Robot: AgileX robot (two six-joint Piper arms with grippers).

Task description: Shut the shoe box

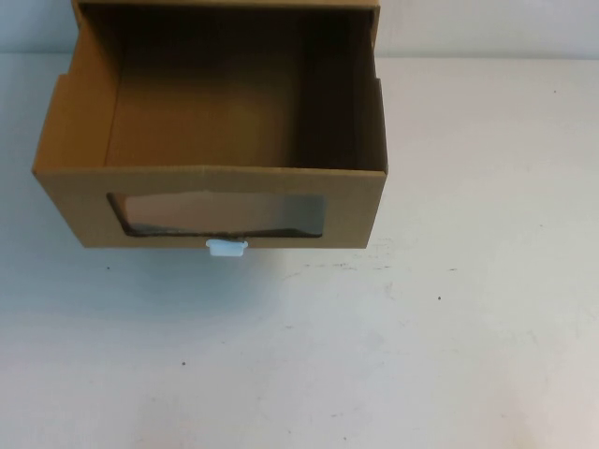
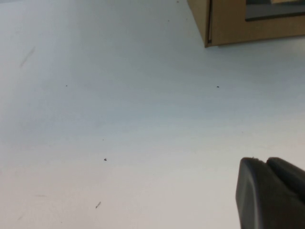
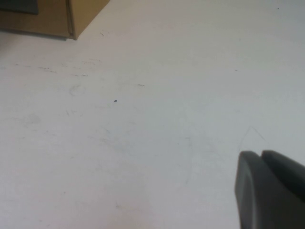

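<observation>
White table (image 1: 449, 318); shoe box (image 1: 211, 140) open; left pincer (image 2: 271, 195), right pincer (image 3: 269, 191) apart.

I see a white table (image 1: 449, 309) and a shoe box here. Its surface has several small dark specks (image 1: 440, 298) and faint scuff marks (image 1: 346, 267), mostly in the near and right parts. A pale wall (image 1: 487, 28) stands behind its far edge.

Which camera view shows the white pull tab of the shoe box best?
The high view: the pull tab sits below the window of the open shoe box. Both wrist views show only a box corner, no tab; the left pincer and right pincer hang over bare table.
</observation>
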